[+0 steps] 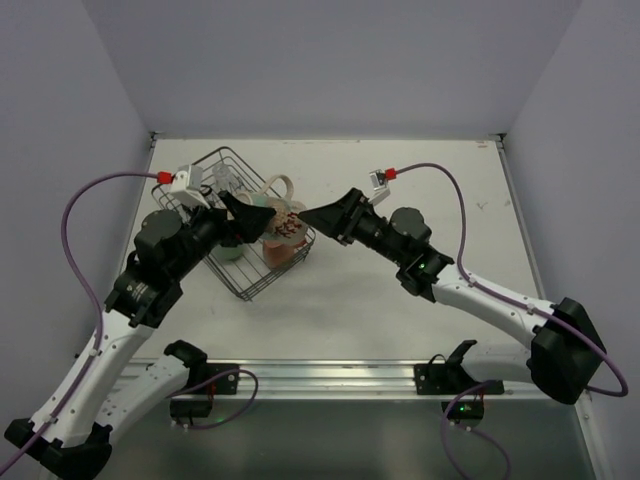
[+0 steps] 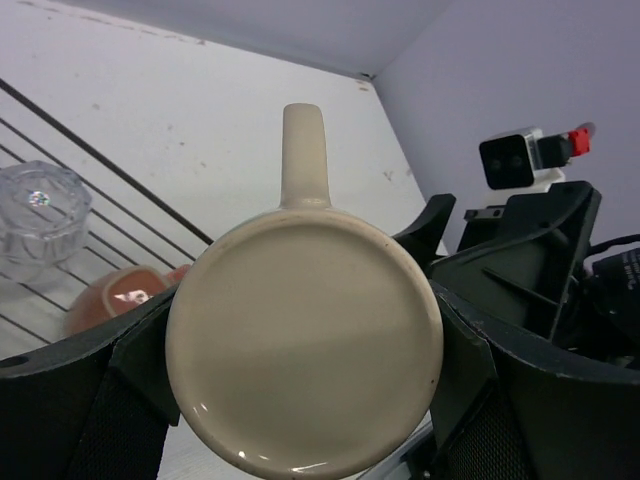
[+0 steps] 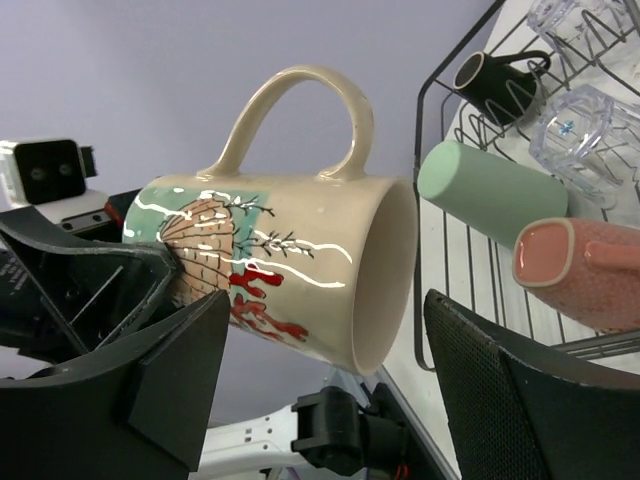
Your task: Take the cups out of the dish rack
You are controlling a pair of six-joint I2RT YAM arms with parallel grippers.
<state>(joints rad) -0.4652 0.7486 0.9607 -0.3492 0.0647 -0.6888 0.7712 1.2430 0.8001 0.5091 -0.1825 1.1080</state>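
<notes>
Cream patterned mug (image 3: 290,270) is held off the table, lying on its side with the handle uppermost, over the right-hand edge of the dish rack (image 1: 240,288) as we see it from the top camera. We note the left gripper (image 1: 248,215) clamped on the mug's base end; the left wrist view shows the round cream bottom filling the gap between both fingers, with contact on each side. The right gripper (image 1: 315,219) sits at the mouth end with its fingers spread, one to either side of the mug body; in the right wrist view we see a clear gap between the rim and the finger nearest the rack. Inside the rack we record a pale green cup (image 3: 490,190) on its side, a salmon-pink mug (image 3: 585,270) just beside it, a black mug (image 3: 495,80) further in, and two clear glasses (image 3: 590,130).
</notes>
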